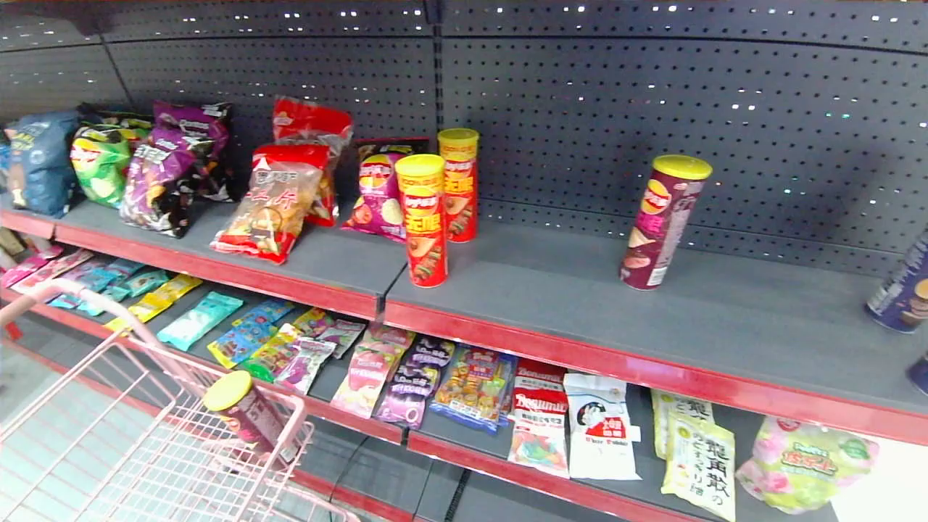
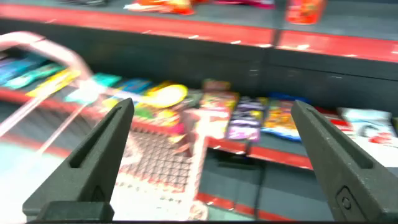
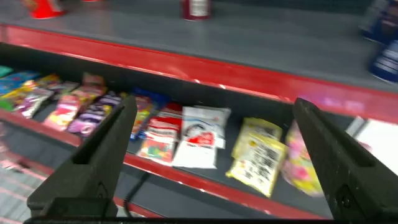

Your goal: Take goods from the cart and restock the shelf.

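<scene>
A pink wire cart (image 1: 168, 361) stands at the lower left, below the shelves. A purple can with a yellow lid (image 1: 245, 408) leans in its near corner; its lid (image 2: 165, 96) shows ahead of my left gripper (image 2: 212, 106), which hangs open and empty above the cart's mesh (image 2: 163, 167). On the upper grey shelf (image 1: 551, 290) stands a matching purple can (image 1: 661, 221), with two red cans (image 1: 425, 221) to its left. My right gripper (image 3: 216, 102) is open and empty, facing the lower shelf's snack packets (image 3: 200, 138).
Chip bags (image 1: 163, 170) crowd the upper shelf's left end. A blue can (image 1: 901, 288) stands at its right edge. Flat snack packets (image 1: 406, 377) line the lower shelf. Bare shelf room lies on both sides of the purple can.
</scene>
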You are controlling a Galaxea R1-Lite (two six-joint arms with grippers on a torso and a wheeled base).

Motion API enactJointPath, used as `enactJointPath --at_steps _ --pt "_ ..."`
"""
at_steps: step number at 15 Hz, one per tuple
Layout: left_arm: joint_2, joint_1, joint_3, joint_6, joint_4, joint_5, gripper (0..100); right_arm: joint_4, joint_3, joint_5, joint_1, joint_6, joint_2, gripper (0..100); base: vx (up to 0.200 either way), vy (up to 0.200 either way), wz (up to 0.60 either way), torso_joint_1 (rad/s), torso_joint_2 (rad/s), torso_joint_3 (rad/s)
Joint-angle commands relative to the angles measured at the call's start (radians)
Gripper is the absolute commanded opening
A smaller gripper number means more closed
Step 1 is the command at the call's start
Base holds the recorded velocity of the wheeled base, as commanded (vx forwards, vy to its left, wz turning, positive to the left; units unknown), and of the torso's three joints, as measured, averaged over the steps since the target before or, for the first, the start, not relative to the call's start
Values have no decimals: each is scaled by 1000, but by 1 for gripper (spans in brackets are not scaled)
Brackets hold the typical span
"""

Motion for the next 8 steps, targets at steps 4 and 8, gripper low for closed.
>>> enactJointPath --at_steps 4,8 --pt "1 0 0 0 0 0 100 0 0 0 0 0 1 100 0 0 600 2 2 5" --pt "1 0 0 0 0 0 100 0 0 0 0 0 1 100 0 0 600 1 5 5"
